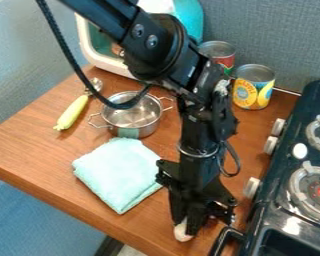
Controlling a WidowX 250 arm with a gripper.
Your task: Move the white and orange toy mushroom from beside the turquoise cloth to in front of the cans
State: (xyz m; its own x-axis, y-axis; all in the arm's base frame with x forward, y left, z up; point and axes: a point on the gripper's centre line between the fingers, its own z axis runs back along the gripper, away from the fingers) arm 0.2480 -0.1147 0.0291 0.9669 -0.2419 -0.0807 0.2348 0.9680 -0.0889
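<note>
Black all over, the gripper (201, 220) points down above the front part of the brown wooden desk (29, 145), near the stove end. How far open it is cannot be told, and whether it has hold of the small whitish lump (183, 231) at its tip is also unclear. That lump shows at the left side of the tip, near the desk's front edge. Just to the right stands the dark stove (273, 200), with pale knobs (252, 187) along its side and a black handle (223, 240) close to the gripper. Left of the gripper, a folded mint-green cloth (117, 172) lies near the front edge. Behind the cloth sits a shiny metal pot (131, 117) with two wire handles. Farther left, toward the desk's left edge, lies a utensil (74, 112) with a yellow-green handle and a metal end pointing to the back. Two cans stand upright near the back edge: a yellow-and-blue one (253, 90) and, behind it, a red-and-green one (223, 59). Also at the back is a white and teal toy microwave.
</note>
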